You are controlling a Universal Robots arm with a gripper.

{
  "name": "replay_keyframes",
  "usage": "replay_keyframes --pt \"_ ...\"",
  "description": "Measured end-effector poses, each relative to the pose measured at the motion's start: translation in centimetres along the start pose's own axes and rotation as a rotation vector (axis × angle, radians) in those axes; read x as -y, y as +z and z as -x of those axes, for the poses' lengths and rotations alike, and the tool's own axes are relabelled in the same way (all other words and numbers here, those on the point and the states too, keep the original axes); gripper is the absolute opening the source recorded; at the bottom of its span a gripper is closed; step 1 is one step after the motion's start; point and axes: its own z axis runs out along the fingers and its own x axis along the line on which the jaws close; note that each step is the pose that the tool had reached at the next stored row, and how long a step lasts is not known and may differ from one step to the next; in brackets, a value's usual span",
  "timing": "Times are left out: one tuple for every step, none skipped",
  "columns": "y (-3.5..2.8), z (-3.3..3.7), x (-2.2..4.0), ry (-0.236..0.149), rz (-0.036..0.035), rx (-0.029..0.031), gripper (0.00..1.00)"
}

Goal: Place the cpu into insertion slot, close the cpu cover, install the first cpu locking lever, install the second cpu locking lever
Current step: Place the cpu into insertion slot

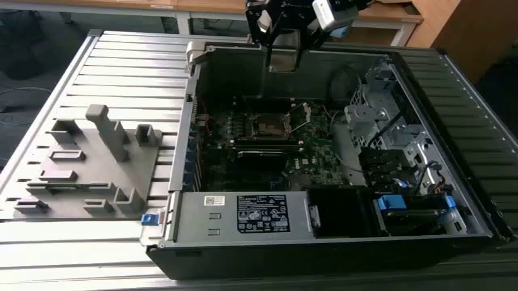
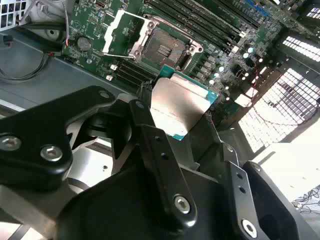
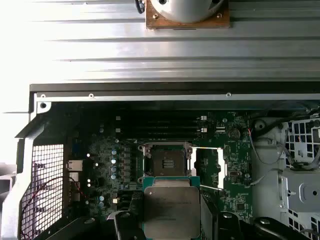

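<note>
Tool (image 1: 284, 64) grips the cpu (image 2: 180, 107) above the uncovered insertion slot (image 3: 166, 162).

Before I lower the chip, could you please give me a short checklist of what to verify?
1. The chip is gripped: ok, the gripper is shut on opposite edges.
2. The socket is empty: ok, bare contacts show.
3. The cover is out of the way: ok, swung open beside the socket.
4. The chip is centred over the socket: cannot tell.
5. The chip is turned to match the socket: cannot tell.
</note>
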Motion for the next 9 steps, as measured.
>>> replay_keyframes --pt "0.0 0.0 0.0 0.0 0.0 0.0 0.54" --pt "0.0 0.0 0.0 0.0 -0.0001 -0.0001 0.54" --pt "0.0 0.0 0.0 0.0 0.0 0.0 0.54" --pt "0.0 0.0 0.0 0.0 0.0 0.0 0.54" --pt "0.0 0.0 0.0 0.0 0.0 0.0 0.54" --pt "0.02 0.0 0.0 0.0 -0.0001 -0.0001 0.54" --pt "0.07 0.0 0.0 0.0 0.0001 0.0 0.54" --pt "0.13 0.0 0.01 0.0 -0.0001 0.0 0.54" --pt "0.19 0.0 0.02 0.0 -0.0003 0.0 0.54"
